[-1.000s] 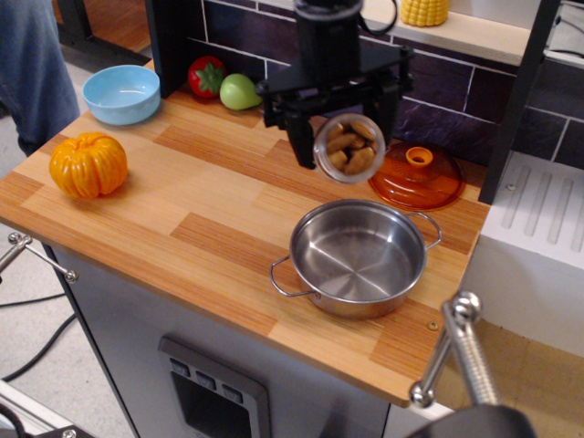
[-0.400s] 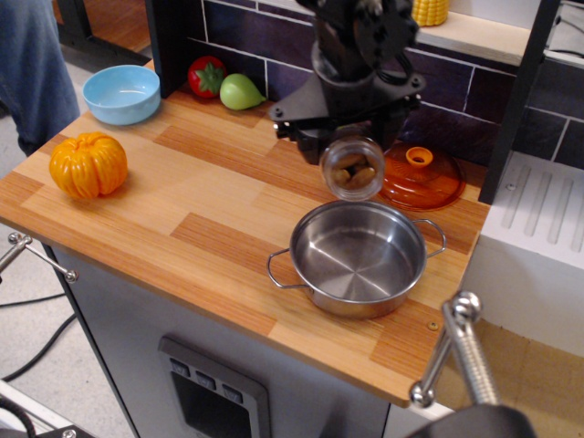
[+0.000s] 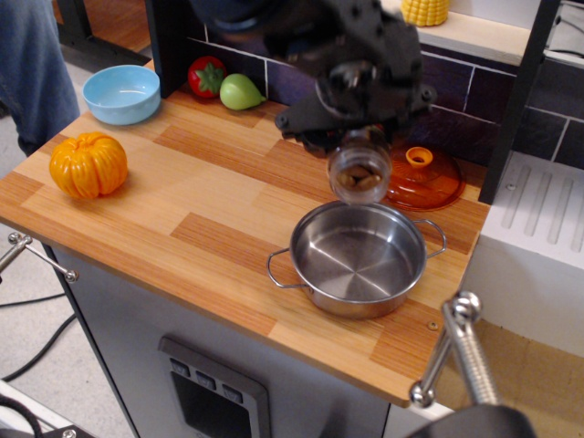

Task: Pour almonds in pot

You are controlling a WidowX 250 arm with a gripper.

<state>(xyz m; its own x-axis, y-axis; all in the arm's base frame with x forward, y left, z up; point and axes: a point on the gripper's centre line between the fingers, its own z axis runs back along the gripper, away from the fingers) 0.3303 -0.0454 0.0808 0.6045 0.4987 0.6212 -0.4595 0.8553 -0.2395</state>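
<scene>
- Directly below the gripper (image 3: 358, 146), the pot (image 3: 358, 258) sits open on the wooden counter (image 3: 210, 210), its bowl empty and shiny.
- The gripper's fingers are clamped on the glass jar (image 3: 359, 173), which hangs between them just above the pot's far rim.
- The almonds (image 3: 363, 178) lie inside the jar (a few brown nuts show through the glass), none in the pot yet.
- The jar's long axis tilts steeply, its mouth turned down and toward the camera, so the pot lies under and slightly nearer than the fingers.
- Judged from this, the pour turns on the mouth clearing that far rim; more tilt looks needed.
- The orange lid (image 3: 422, 178) rests just behind the fingers, beside the pot.
</scene>
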